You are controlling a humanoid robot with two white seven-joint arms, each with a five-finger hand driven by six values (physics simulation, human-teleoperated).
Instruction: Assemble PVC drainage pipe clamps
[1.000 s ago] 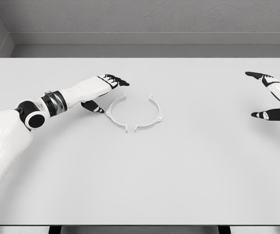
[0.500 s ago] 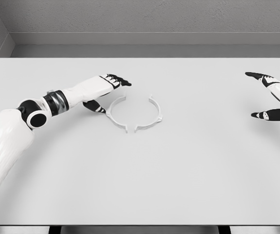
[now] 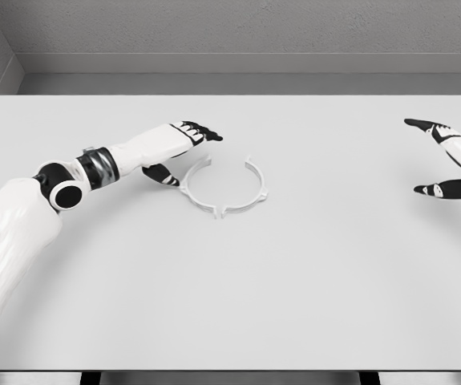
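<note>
1. While the white table (image 3: 238, 305) fills most of the view, its near part carries only the left arm, which enters from the lower left corner.
2. In the middle of the table lie the two white clamp halves (image 3: 222, 188), placed so that they make a ring with a gap at the far side and a small one at the near side.
3. The left hand (image 3: 180, 152) is just beside the ring's left half, with fingers spread on both sides of it, grasping nothing.
4. Far to the right, well apart from the ring, the right hand (image 3: 442, 160) hangs with fingers spread wide and holds nothing.
</note>
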